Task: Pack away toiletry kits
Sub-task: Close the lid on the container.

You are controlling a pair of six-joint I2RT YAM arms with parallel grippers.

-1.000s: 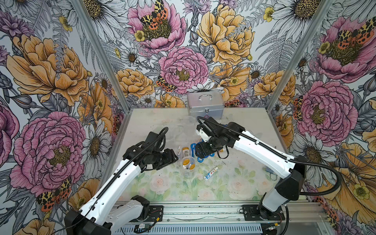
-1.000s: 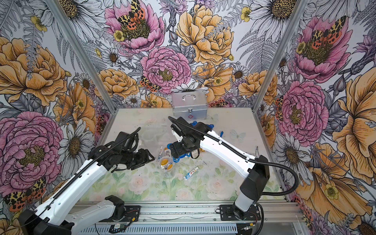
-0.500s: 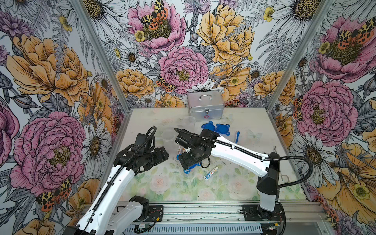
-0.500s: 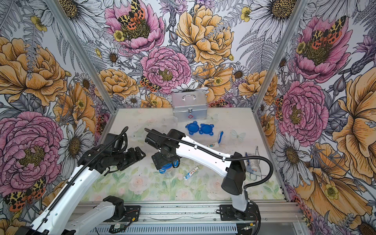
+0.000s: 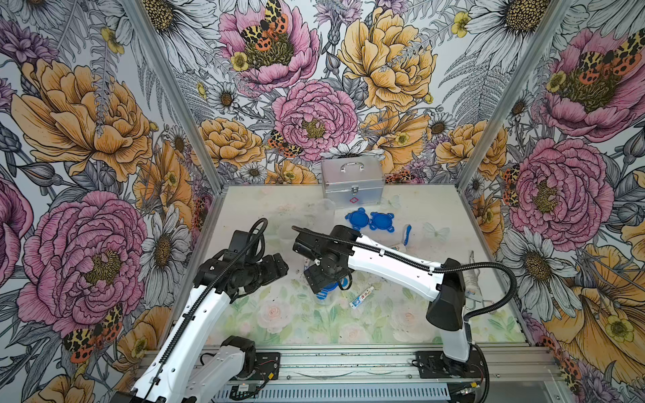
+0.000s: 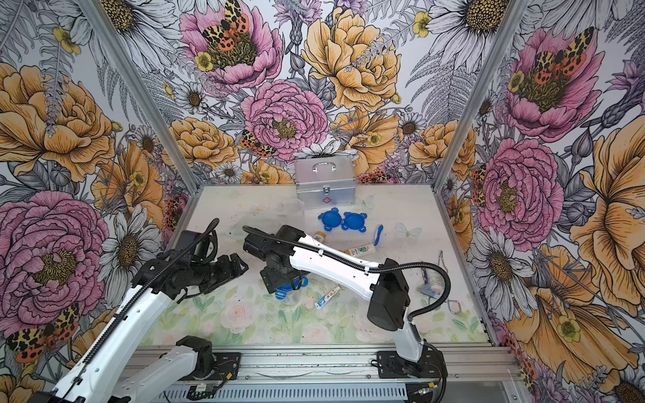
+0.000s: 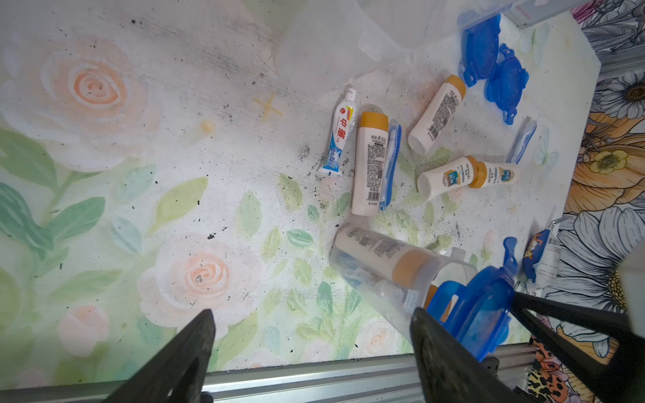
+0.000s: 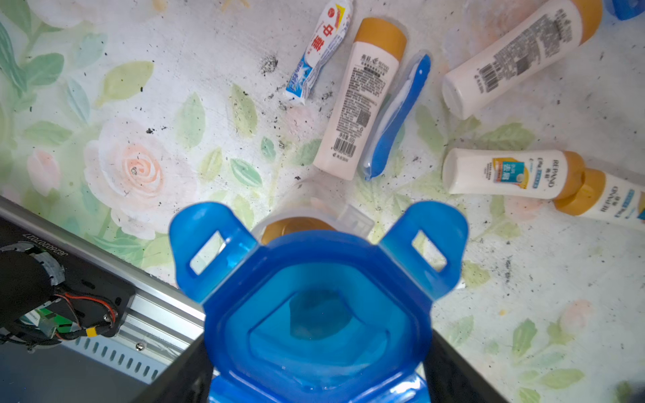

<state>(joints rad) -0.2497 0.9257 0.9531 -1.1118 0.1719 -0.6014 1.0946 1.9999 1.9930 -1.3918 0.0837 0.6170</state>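
- Blue clip-tab plastic lid sits clamped in the right gripper, over the mouth of the clear plastic cup, which holds a white orange-capped bottle.
- The left gripper hangs wide and empty beside the cup.
- Loose white bottles, a white-blue tube and a blue-white toothbrush lie on the floral table.

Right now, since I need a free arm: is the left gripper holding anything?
No, the left gripper stands wide open, only the floral table between its fingers.
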